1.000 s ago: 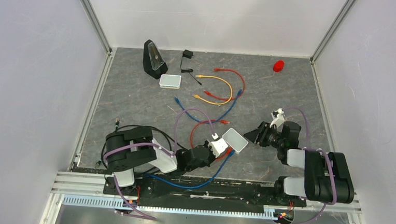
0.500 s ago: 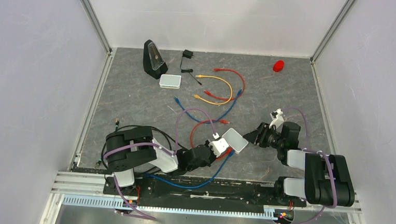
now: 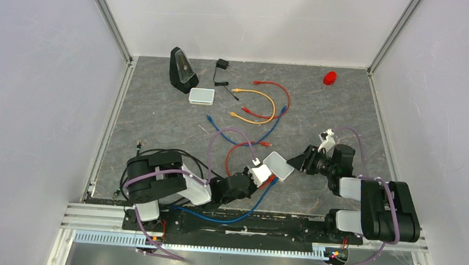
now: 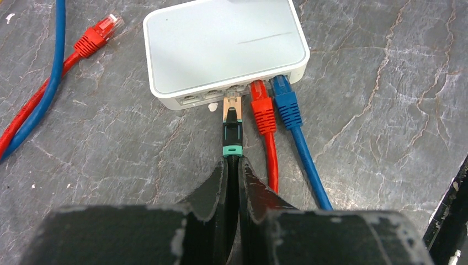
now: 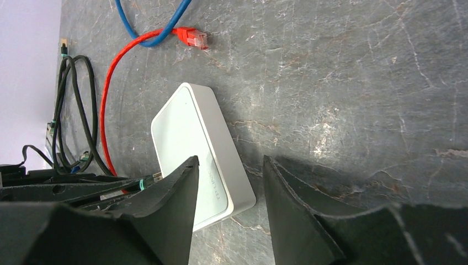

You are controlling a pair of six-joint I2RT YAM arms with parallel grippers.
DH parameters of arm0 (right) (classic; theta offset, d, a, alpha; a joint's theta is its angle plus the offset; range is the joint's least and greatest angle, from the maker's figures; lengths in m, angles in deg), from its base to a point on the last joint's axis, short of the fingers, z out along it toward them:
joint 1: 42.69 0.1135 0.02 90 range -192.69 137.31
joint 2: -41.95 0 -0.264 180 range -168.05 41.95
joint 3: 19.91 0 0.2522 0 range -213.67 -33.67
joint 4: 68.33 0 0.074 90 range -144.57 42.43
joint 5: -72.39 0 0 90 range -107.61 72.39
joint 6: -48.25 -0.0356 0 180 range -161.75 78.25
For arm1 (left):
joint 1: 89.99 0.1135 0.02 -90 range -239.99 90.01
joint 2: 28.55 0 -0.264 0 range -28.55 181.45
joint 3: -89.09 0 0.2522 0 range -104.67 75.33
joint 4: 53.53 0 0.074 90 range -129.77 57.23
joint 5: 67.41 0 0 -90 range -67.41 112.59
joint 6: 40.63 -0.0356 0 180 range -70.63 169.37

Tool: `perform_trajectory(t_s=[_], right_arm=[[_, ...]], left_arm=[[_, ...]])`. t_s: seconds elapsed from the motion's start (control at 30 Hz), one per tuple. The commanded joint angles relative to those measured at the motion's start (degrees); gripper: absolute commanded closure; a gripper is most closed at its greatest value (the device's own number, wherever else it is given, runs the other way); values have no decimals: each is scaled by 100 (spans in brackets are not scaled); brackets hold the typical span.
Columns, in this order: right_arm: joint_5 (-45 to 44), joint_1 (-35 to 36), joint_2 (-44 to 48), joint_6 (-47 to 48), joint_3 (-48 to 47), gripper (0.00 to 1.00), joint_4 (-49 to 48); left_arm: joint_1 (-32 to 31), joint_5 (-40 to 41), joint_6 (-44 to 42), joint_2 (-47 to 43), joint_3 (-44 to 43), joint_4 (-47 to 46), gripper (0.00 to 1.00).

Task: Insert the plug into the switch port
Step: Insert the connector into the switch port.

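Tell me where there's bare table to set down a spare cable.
Bare mat on the left, between the black wedge device and the left arm; on the right, between the red object and the right arm. Crowded: the loose cables mid-table and around the switch.

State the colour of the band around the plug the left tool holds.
Teal-green band on the black plug; clearest in the left wrist view.

A smooth, faintly glossy pale plastic switch box sits at twelve o'clock in the left wrist view. The plug has a gold-coloured metal tip and a matt black boot. The left gripper is scuffed matt black plastic. The table looks like matt, veined grey stone.
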Motion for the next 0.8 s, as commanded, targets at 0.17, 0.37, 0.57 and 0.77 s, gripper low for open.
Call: perform_trajectory(t_s=[0.17,0.37,0.57,0.77], right_arm=[[30,91,-86,-124,115,52,-290],[23,386,-216,-327,244,52,-600],[-69,553,-238,-433,387,54,-586],[-119,699,-215,-676,600,57,-772]], left_arm=[[-53,275,293,206,-75,-584,98],[-53,307,449,517,-159,-875,98],[-53,404,546,607,-106,-1118,98],[-52,413,647,890,-112,-1371,98]])
